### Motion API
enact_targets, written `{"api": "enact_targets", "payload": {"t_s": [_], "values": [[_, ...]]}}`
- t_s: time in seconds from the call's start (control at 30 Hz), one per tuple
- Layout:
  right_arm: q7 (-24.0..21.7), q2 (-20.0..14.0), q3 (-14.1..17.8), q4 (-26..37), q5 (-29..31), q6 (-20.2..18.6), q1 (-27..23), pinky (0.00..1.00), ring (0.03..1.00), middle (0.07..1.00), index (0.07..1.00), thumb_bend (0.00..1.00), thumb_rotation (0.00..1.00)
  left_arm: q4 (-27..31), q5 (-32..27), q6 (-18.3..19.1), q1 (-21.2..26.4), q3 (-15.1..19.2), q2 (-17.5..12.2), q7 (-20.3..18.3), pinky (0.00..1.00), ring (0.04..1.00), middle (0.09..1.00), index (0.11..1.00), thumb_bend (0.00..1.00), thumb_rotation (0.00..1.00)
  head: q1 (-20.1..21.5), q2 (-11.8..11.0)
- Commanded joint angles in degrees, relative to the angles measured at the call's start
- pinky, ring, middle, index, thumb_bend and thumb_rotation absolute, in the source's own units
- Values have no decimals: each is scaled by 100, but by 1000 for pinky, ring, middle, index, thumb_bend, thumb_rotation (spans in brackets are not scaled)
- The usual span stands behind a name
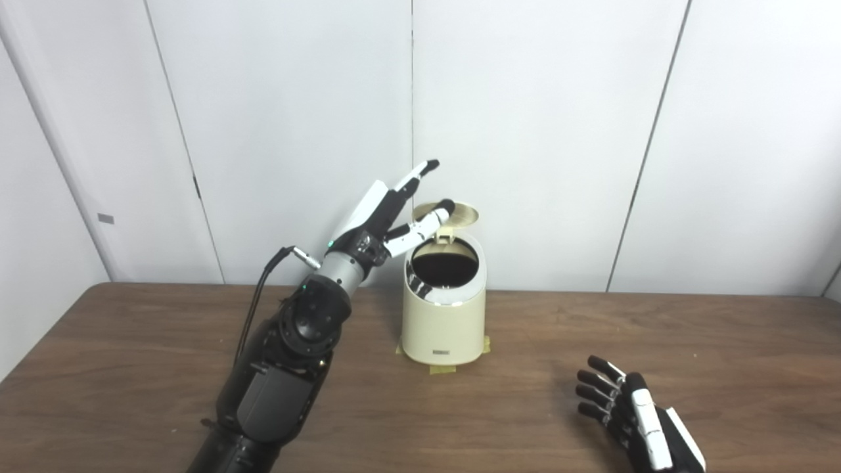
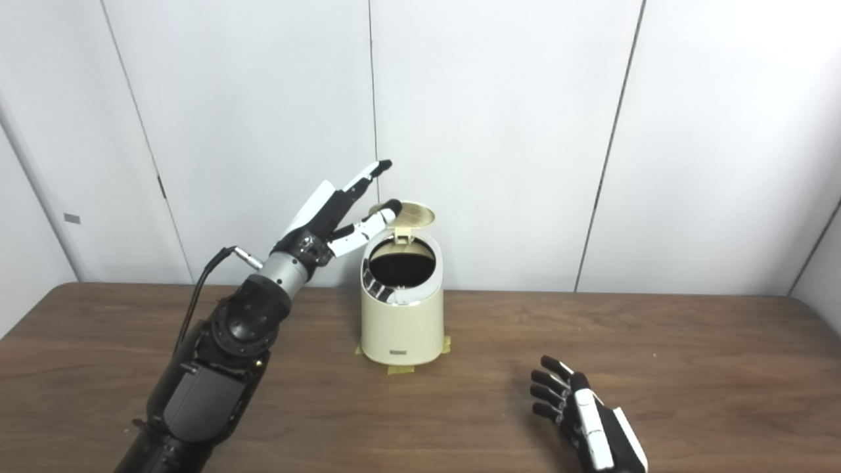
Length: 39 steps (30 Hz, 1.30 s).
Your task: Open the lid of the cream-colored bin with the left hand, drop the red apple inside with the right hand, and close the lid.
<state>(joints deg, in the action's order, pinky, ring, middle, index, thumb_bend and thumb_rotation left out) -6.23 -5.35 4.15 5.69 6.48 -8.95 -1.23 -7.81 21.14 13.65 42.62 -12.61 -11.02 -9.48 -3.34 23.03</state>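
Your left hand (image 1: 387,217) is up, fingers spread, thumb at the raised round lid (image 1: 460,213) of the cream-coloured cylindrical bin (image 1: 443,315). Your right hand (image 1: 624,410) rests open and empty on the brown wooden table (image 1: 723,368).

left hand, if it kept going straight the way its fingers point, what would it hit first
Probably the raised lid of the cream bin: the left hand points up and right with one fingertip already at the lid's edge. Beyond that, the white wall; depth is uncertain.
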Motion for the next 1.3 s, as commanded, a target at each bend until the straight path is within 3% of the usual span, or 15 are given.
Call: {"api": "enact_targets", "payload": {"t_s": [0.0, 0.33, 0.6, 0.83, 1.27], "values": [[-13, 12, -28, 83, 65, 16, -38, 775, 823, 826, 843, 492, 971, 36, 37, -141, 410, 43, -44, 30, 1000, 1000, 1000, 1000, 432, 713, 1, 2], [-3, 24, -33, 159, 94, 10, -5, 781, 833, 834, 849, 486, 928, -105, 163, -132, 548, -110, -53, -64, 1000, 1000, 1000, 998, 421, 671, 28, -14], [-14, 25, -2, 217, 175, -29, 70, 793, 829, 828, 857, 476, 916, -132, 1301, -212, 846, -912, -673, -511, 1000, 1000, 989, 992, 470, 738, 34, -8], [9, 27, 36, 240, 255, -56, 103, 790, 824, 824, 856, 477, 893, 192, 1587, 8, 779, -966, -772, -902, 954, 970, 940, 944, 528, 726, 40, 5], [-8, -23, 57, 370, 298, -206, 130, 806, 841, 838, 868, 469, 908, 853, 2273, 946, 912, -1331, -940, -2453, 991, 991, 958, 940, 607, 765, 52, 83]]}}
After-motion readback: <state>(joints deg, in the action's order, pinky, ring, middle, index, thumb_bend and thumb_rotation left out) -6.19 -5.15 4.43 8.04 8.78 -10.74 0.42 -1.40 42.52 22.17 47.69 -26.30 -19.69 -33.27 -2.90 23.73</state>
